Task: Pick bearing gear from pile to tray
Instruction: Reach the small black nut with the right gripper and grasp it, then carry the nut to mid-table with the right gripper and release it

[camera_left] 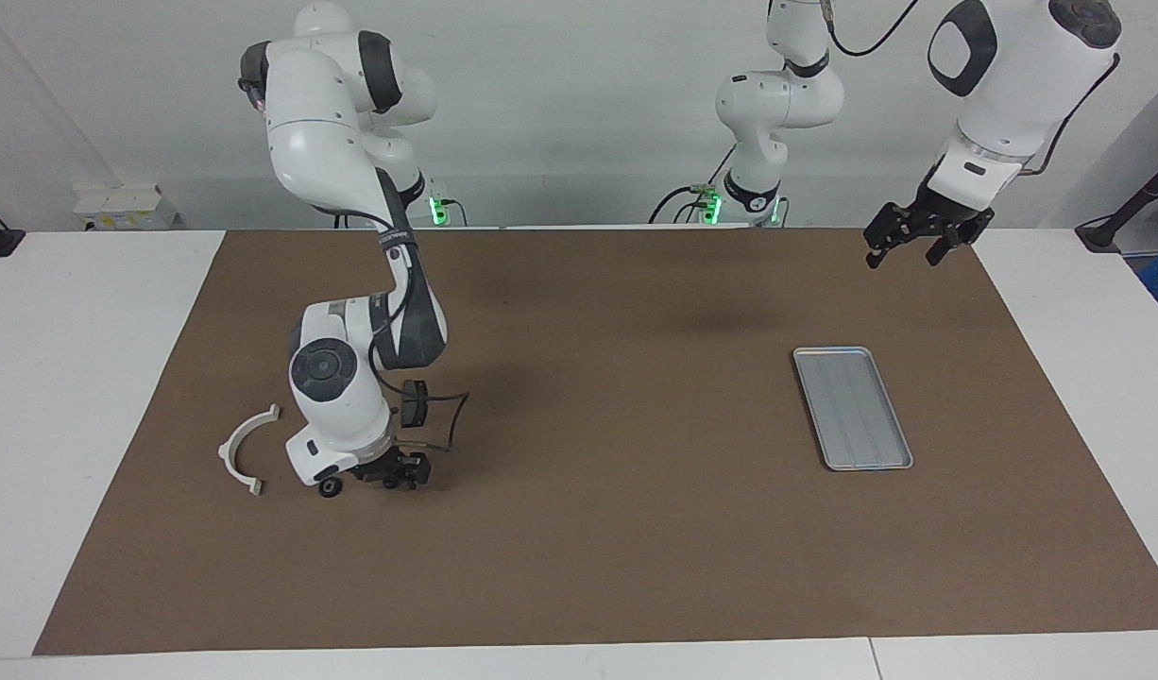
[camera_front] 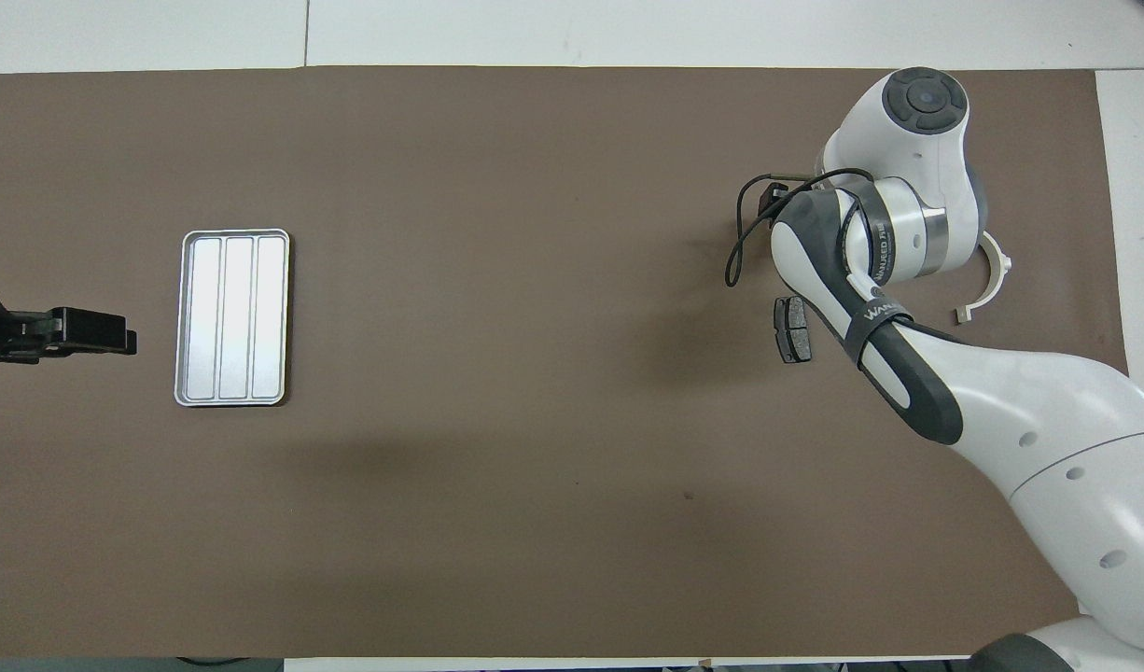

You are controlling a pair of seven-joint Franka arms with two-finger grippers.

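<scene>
The pile lies toward the right arm's end of the mat. It holds a white arc bracket (camera_left: 244, 449) (camera_front: 987, 278), a dark grey pad plate (camera_front: 792, 329) and a small black round bearing gear (camera_left: 330, 487). My right gripper (camera_left: 395, 475) is down at the mat right beside that gear, on the spot of a second black round piece, which its hand mostly hides. In the overhead view the right wrist covers the gripper and both gears. The silver tray (camera_left: 853, 408) (camera_front: 232, 317) lies toward the left arm's end with nothing in it. My left gripper (camera_left: 905, 247) (camera_front: 115, 333) waits raised and open beside the tray.
A brown mat (camera_left: 617, 548) covers most of the white table. The right arm's elbow and a looping black cable (camera_left: 442, 420) hang low over the pile.
</scene>
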